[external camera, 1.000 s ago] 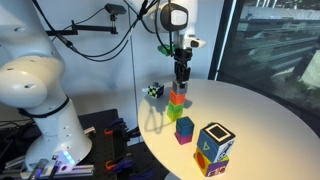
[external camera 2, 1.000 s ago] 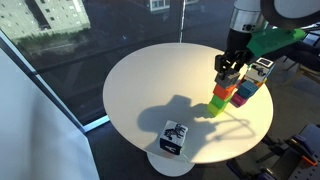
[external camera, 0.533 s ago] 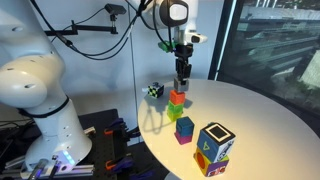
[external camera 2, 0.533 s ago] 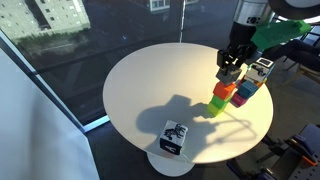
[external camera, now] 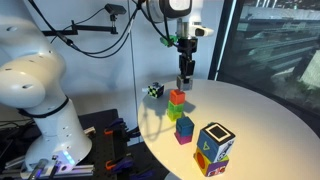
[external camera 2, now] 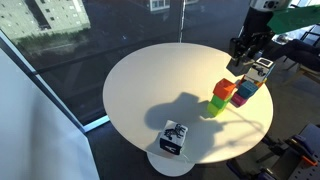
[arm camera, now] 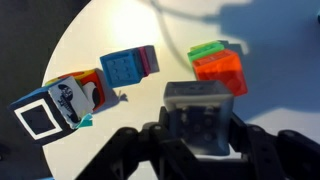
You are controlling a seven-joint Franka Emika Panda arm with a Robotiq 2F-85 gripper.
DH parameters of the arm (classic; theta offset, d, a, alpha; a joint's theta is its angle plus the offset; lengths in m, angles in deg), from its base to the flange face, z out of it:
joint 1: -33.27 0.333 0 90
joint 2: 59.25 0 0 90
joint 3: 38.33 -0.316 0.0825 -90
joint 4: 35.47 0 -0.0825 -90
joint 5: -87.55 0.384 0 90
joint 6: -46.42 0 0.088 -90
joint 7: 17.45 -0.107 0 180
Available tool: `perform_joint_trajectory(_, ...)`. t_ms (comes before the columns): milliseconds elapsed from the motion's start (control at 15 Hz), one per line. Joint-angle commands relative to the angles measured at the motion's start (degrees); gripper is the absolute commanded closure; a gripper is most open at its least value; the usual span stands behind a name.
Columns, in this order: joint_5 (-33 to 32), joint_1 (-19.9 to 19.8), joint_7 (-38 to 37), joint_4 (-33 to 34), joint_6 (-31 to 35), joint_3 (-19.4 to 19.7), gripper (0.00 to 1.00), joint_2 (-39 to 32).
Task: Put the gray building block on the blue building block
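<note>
The jaws of the gripper [arm camera: 200, 140] are clamped on the gray building block [arm camera: 198, 112], which hangs in the air above the white table [external camera: 262, 118]. In the wrist view the blue building block [arm camera: 124, 69] lies at about 10 o'clock from the gray one. An orange block [arm camera: 219, 73] stacked on a green block [arm camera: 206, 49] lies at 1 o'clock. A large patterned cube [arm camera: 58, 102] sits at 9 o'clock.

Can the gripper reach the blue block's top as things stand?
Probably yes: the gripper holds the gray building block, the blue building block's top is bare, and the orange block stands apart.
</note>
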Motion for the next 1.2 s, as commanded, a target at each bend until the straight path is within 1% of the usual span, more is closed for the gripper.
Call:
perform_joint_trajectory(0, 0.93, -1.43, 2.81, 0.11, -0.87, 1.65, 0.71, 0.64)
perform_joint_trajectory(200, 0.79, -2.35, 5.71, -0.68, -0.19, 3.03, 0.71, 0.44)
perform_joint_trajectory(667, 0.24, -3.31, 16.68, -3.52, 0.72, 5.46, 0.71, 0.74)
perform_joint_trajectory(1133, -2.31, -4.65, 21.04, -6.13, 3.76, 6.65, 0.71, 0.34)
